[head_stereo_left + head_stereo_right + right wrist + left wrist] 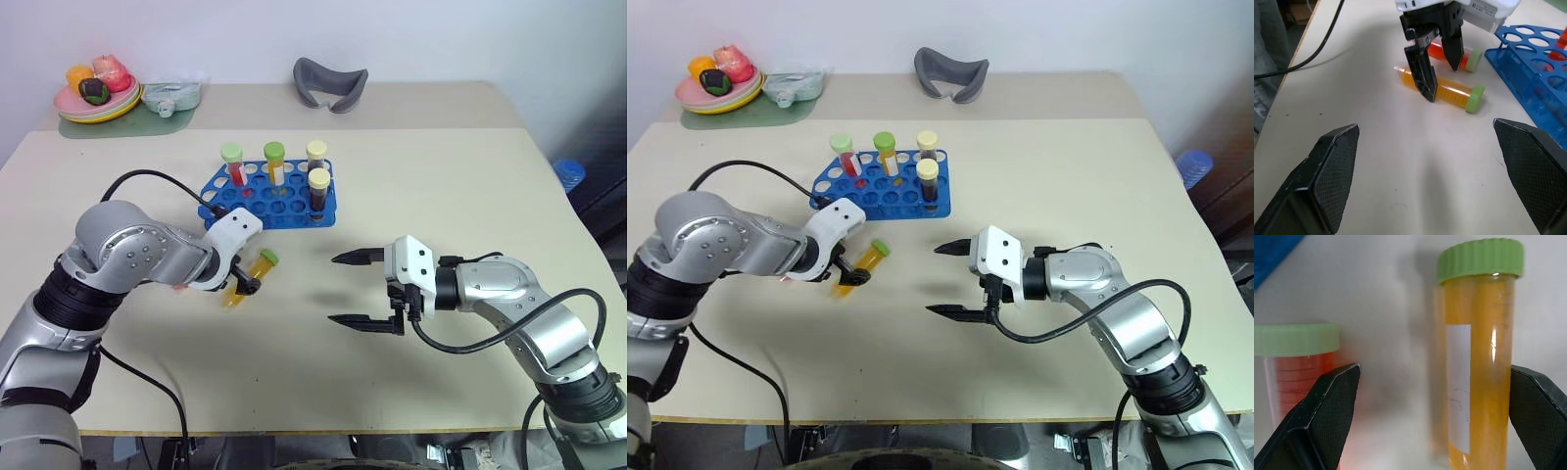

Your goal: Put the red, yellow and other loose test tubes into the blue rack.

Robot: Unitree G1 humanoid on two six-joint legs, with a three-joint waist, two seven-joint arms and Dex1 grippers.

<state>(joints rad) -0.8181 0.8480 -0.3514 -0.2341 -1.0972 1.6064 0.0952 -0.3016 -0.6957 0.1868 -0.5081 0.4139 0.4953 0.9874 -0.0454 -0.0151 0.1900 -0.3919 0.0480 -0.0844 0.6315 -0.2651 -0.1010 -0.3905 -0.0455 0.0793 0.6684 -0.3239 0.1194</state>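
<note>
Black fingers of the left gripper (1433,62) stood spread, straddling the yellow tube (1442,88) lying flat across them, cap toward the blue rack (269,196); the red tube (1457,53) lay alongside. Well off, the right gripper (361,290) gaped empty.
</note>
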